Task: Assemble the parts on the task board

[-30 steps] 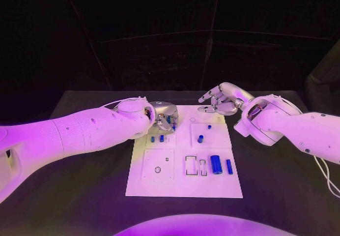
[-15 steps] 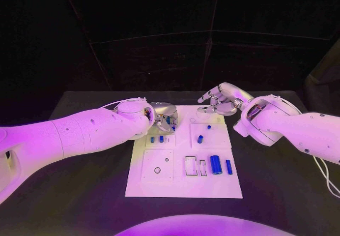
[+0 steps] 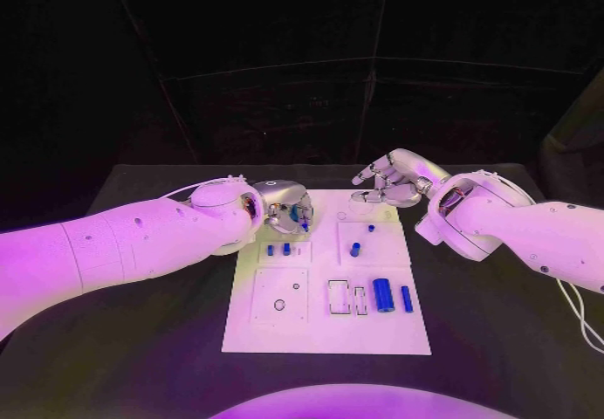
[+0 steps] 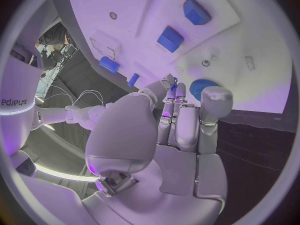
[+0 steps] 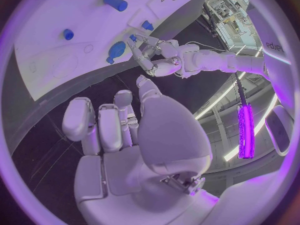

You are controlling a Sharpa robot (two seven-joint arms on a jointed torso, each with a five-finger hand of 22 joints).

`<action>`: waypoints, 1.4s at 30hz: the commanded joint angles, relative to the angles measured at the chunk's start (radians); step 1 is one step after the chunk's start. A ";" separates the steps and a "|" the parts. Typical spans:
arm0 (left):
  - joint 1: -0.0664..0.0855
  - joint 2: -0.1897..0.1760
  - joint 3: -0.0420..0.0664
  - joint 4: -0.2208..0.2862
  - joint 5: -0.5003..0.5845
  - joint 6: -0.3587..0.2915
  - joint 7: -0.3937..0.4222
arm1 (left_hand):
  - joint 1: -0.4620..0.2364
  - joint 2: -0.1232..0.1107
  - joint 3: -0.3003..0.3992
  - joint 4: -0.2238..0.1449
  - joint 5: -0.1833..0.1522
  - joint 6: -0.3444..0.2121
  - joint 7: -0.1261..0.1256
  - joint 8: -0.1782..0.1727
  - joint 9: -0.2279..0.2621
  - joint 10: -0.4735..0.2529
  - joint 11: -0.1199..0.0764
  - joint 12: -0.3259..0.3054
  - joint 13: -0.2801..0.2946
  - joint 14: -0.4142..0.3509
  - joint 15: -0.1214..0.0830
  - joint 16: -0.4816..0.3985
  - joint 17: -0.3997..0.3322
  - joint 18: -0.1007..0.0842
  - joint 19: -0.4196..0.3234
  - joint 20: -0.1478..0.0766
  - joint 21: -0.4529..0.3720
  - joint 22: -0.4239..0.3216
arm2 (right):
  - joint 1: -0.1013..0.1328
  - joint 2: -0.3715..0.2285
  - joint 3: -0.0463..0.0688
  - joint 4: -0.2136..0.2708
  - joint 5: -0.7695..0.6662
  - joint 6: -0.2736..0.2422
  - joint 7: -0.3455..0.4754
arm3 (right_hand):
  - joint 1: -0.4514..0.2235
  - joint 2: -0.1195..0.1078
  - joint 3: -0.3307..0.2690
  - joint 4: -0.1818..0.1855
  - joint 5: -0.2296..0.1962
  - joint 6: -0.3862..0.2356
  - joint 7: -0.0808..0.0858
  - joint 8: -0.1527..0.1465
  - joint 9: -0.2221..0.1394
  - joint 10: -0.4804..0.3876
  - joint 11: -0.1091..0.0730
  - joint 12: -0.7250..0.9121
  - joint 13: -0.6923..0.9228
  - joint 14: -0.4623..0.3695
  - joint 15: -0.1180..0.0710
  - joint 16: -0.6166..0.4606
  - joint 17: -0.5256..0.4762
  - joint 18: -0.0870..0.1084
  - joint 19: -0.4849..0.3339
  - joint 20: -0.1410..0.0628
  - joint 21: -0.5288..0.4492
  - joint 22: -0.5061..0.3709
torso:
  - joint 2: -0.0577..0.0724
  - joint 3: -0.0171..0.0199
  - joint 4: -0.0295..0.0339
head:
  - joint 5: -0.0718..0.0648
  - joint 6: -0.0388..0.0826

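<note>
The white task board (image 3: 315, 327) lies in the middle of the black table. My left hand (image 3: 287, 209) hovers over the board's far left corner, its thumb and a finger pinching what looks like a small blue part (image 3: 305, 225). A round blue toothed part (image 4: 201, 87) lies on the board just beyond the left hand's fingertips (image 4: 210, 96). My right hand (image 3: 396, 179) hangs over the far right corner with its fingers apart and nothing in them. From the right wrist, the left hand (image 5: 153, 55) is seen beside the round blue part (image 5: 116, 52).
Two small blue pegs (image 3: 277, 249) stand left of centre on the board. Another blue piece (image 3: 355, 248) sits in the middle. A thick blue cylinder (image 3: 382, 294) and a thin blue bar (image 3: 407, 296) lie near right, beside two rectangular slots (image 3: 338, 295). Black table surrounds the board.
The left forearm has swung slightly while its hand stays over the far left corner. The right hand has not moved.
</note>
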 commanded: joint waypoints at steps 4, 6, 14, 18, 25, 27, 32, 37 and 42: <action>0.003 -0.060 0.015 0.045 0.049 -0.032 0.008 | -0.015 -0.005 0.009 0.000 -0.006 0.010 0.002 -0.006 -0.003 0.012 -0.002 -0.010 -0.003 0.025 -0.006 0.003 -0.002 -0.018 0.009 0.002 0.009 0.007 | 0.002 -0.001 0.001 0.000 0.001 0.003 0.005 | -0.003 0.010 -0.003 0.001 0.006 -0.003 -0.001 0.005 0.001 -0.002 0.000 -0.003 0.001 0.029 -0.002 -0.002 0.001 0.014 -0.007 0.001 -0.004 0.001 | 0.000 -0.0011 0.0023 | -0.001 0.008; 0.004 -0.079 0.017 0.054 0.055 -0.022 0.004 | -0.018 -0.007 0.009 0.000 -0.006 0.011 0.002 -0.007 -0.004 0.013 -0.002 -0.012 -0.004 0.025 -0.006 0.003 -0.002 -0.019 0.009 0.002 0.011 0.010 | 0.002 -0.001 0.001 0.000 0.001 0.003 0.005 | -0.003 0.010 -0.003 0.001 0.006 -0.003 -0.001 0.005 0.001 -0.002 0.000 -0.003 0.001 0.029 -0.002 -0.002 0.001 0.014 -0.007 0.001 -0.004 0.001 | 0.001 -0.0009 0.0024 | -0.002 0.012; 0.004 -0.110 0.018 0.053 0.063 0.025 -0.007 | -0.022 -0.010 0.010 0.001 -0.006 0.013 0.001 -0.008 -0.004 0.015 -0.002 -0.015 -0.005 0.024 -0.006 0.002 -0.005 -0.020 0.010 0.002 0.018 0.017 | 0.002 0.000 0.000 -0.001 0.001 0.004 0.004 | -0.003 0.010 -0.003 0.001 0.006 -0.003 -0.001 0.005 0.001 -0.002 0.000 -0.003 0.001 0.029 -0.002 -0.002 0.001 0.014 -0.007 0.001 -0.004 0.001 | 0.001 -0.0006 0.0010 | 0.002 0.014; 0.003 -0.105 0.017 0.038 0.064 0.043 -0.012 | -0.023 -0.010 0.010 0.001 -0.005 0.013 0.001 -0.009 -0.004 0.016 -0.002 -0.016 -0.006 0.024 -0.006 0.002 -0.006 -0.020 0.010 0.002 0.019 0.019 | 0.002 0.002 0.000 -0.001 0.001 0.004 0.004 | -0.003 0.010 -0.003 0.001 0.006 -0.003 -0.001 0.005 0.001 -0.002 0.000 -0.003 0.001 0.029 -0.002 -0.002 0.001 0.014 -0.007 0.001 -0.004 0.001 | 0.001 -0.0006 -0.0003 | 0.004 0.011; 0.000 -0.094 0.015 0.016 0.064 0.053 -0.030 | -0.024 -0.010 0.011 0.002 -0.005 0.014 0.001 -0.009 -0.005 0.016 -0.002 -0.017 -0.006 0.024 -0.006 0.003 -0.005 -0.020 0.010 0.002 0.020 0.019 | 0.002 0.002 0.000 -0.001 0.001 0.004 0.004 | 0.001 0.012 -0.003 0.002 0.008 -0.002 -0.001 0.007 0.001 0.000 -0.001 0.002 0.004 0.029 -0.002 -0.003 0.001 0.014 -0.007 0.001 -0.005 0.000 | 0.001 0.0002 0.0002 | 0.005 0.009; -0.001 -0.090 0.015 0.010 0.064 0.053 -0.033 | -0.024 -0.010 0.011 0.002 -0.005 0.014 0.001 -0.009 -0.005 0.017 -0.002 -0.017 -0.006 0.024 -0.006 0.002 -0.006 -0.020 0.010 0.002 0.020 0.019 | 0.002 0.003 0.000 -0.001 0.001 0.004 0.004 | 0.001 0.012 -0.003 0.002 0.008 -0.002 -0.001 0.007 0.001 0.000 -0.001 0.002 0.004 0.029 -0.002 -0.003 0.001 0.014 -0.007 0.001 -0.005 0.000 | 0.001 -0.0002 0.0005 | 0.005 0.008; -0.004 -0.083 0.013 0.000 0.064 0.059 -0.035 | -0.024 -0.010 0.011 0.002 -0.005 0.014 0.001 -0.009 -0.005 0.017 -0.002 -0.017 -0.006 0.024 -0.006 0.002 -0.007 -0.020 0.010 0.002 0.019 0.019 | 0.002 0.004 0.000 -0.002 0.001 0.004 0.005 | 0.001 0.012 -0.003 0.002 0.008 -0.002 -0.001 0.007 0.001 0.000 -0.001 0.002 0.004 0.029 -0.002 -0.003 0.001 0.014 -0.007 0.001 -0.005 0.000 | 0.001 0.0002 -0.0005 | 0.007 0.007; -0.007 -0.078 0.009 -0.003 0.064 0.070 -0.033 | -0.024 -0.010 0.012 0.002 -0.006 0.015 0.001 -0.010 -0.005 0.018 -0.002 -0.018 -0.006 0.024 -0.006 0.002 -0.006 -0.021 0.010 0.002 0.020 0.020 | 0.002 0.005 0.000 -0.002 0.001 0.003 0.006 | 0.001 0.012 -0.003 0.002 0.008 -0.001 -0.002 0.008 0.001 -0.001 -0.001 0.000 0.002 0.029 -0.002 -0.003 0.001 0.014 -0.007 0.001 -0.005 0.000 | 0.001 -0.0003 -0.0001 | 0.007 0.004; -0.008 -0.075 0.005 -0.003 0.064 0.075 -0.032 | -0.024 -0.010 0.012 0.002 -0.006 0.015 0.001 -0.010 -0.005 0.018 -0.002 -0.018 -0.006 0.024 -0.006 0.002 -0.006 -0.021 0.010 0.002 0.020 0.020 | 0.002 0.005 0.000 -0.002 0.001 0.003 0.006 | 0.001 0.012 -0.003 0.002 0.008 -0.001 -0.002 0.008 0.001 -0.001 -0.001 0.000 0.002 0.029 -0.002 -0.003 0.001 0.014 -0.007 0.001 -0.005 0.000 | 0.000 0.0000 0.0003 | 0.007 0.004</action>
